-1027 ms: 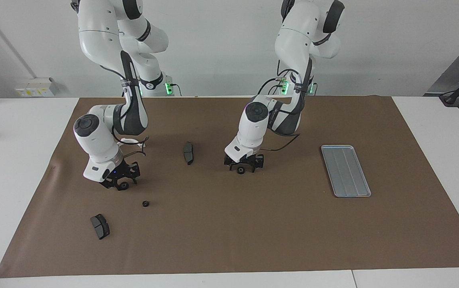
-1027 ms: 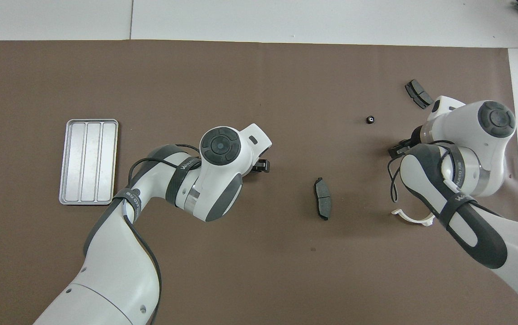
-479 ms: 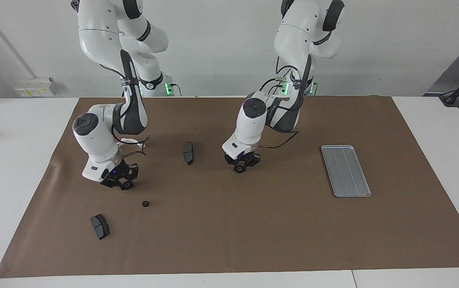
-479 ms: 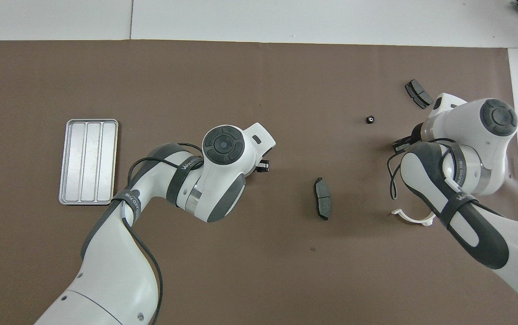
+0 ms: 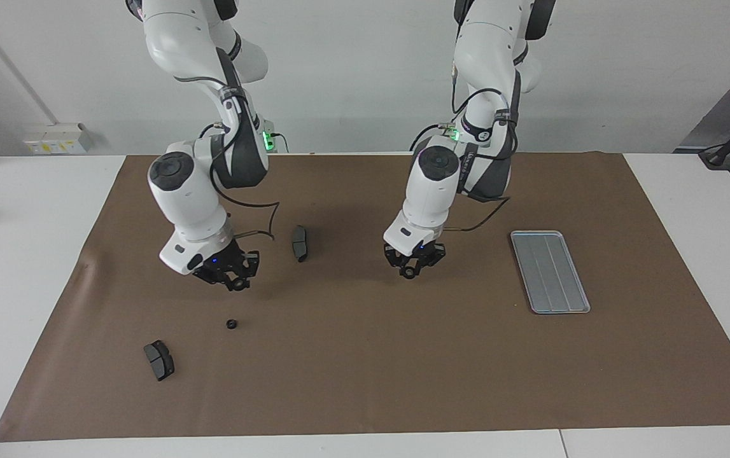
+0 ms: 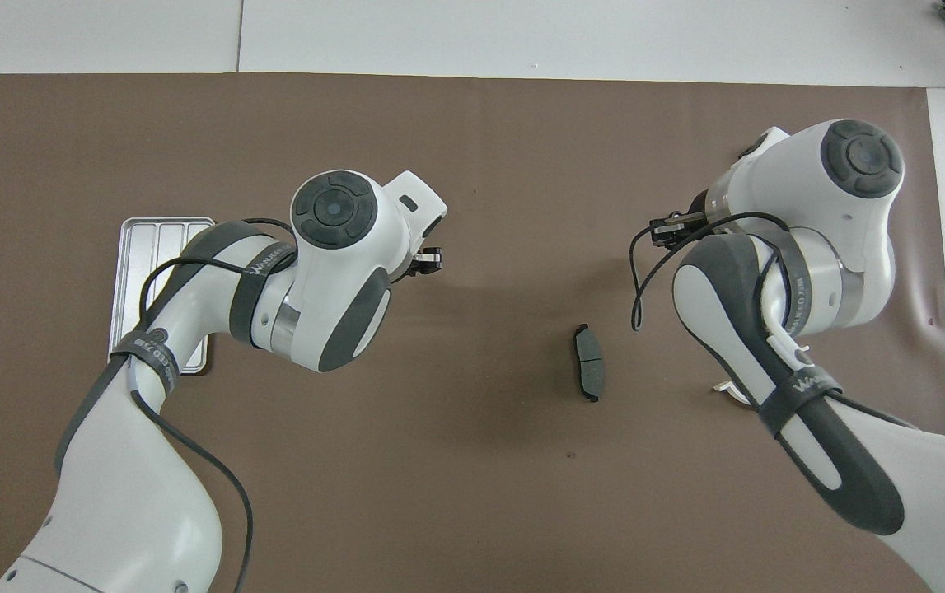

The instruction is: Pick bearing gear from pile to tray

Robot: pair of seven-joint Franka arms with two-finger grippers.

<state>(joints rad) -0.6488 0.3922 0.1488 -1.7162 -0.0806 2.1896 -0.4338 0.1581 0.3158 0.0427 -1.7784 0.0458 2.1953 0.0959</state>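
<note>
Brown mat holds two pads, one tray.

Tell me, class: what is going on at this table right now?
Each arm holds a small black ring above the brown mat. The left gripper carries its ring between the pile and the empty tray. The right gripper holds another ring over the scattered parts, where one loose ring and two dark pads lie.

Tray flat on mat, left arm's end, empty. Pile scattered at right arm's end: ring, two dark pads.
</note>
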